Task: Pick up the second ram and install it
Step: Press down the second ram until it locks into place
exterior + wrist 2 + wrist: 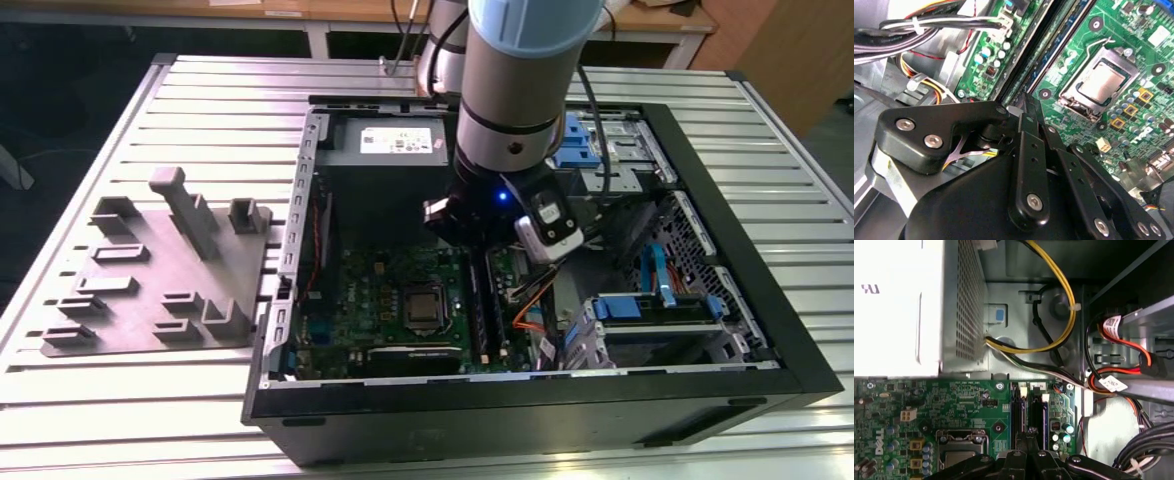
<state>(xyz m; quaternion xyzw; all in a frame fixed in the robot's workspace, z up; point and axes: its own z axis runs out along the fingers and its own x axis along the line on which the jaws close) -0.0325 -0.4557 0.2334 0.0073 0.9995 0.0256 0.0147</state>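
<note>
Black metal fingers (1030, 150) of the gripper (1026, 100) were seen drawn together to a narrow point in the second wrist view, with no gap visible between their tips. The tips were held just over one end of the long black plastic slot rails (1018, 410) on the green motherboard (954, 400). The board was mounted inside the open black computer case (534, 395), which was set on the slatted metal tabletop (160, 400).

In the second wrist view, the second ram (1051, 52), a thin dark blue-green circuit-board stick, appeared to be seated edge-on between those rails. Its long axis was laid from the fingertips, at centre frame, up toward the upper right. The stick was thus placed directly ahead of the fingers and in line with them, not off to one side.

Whether the tips were touching its top edge could not be told, and nothing was seen clamped between them. From this, the stick was judged to be in its slot rather than carried.
</note>
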